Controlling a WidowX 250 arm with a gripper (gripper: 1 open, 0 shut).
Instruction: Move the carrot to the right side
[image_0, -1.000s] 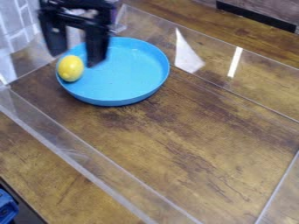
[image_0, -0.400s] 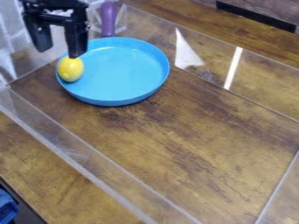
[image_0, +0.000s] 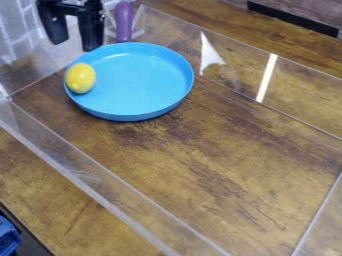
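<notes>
My black gripper (image_0: 74, 36) hangs at the far left corner of the table, just behind the blue pan (image_0: 158, 95). Its two fingers (image_0: 91, 30) point down and stand open, with nothing visible between them. A round yellow fruit (image_0: 82, 77) lies on the pan's left side, in front of the gripper and apart from it. No carrot shows in this view; it is hidden or out of view.
The pan's purple handle reaches back from its rim, right of the gripper. Clear acrylic walls (image_0: 80, 170) border the wooden table along the front left and at the back. A tiled wall (image_0: 16, 35) sits at far left.
The gripper has moved left and away from the camera, from over the pan's left rim beside the yellow fruit to behind the pan. It stayed open. The fruit has not moved.
</notes>
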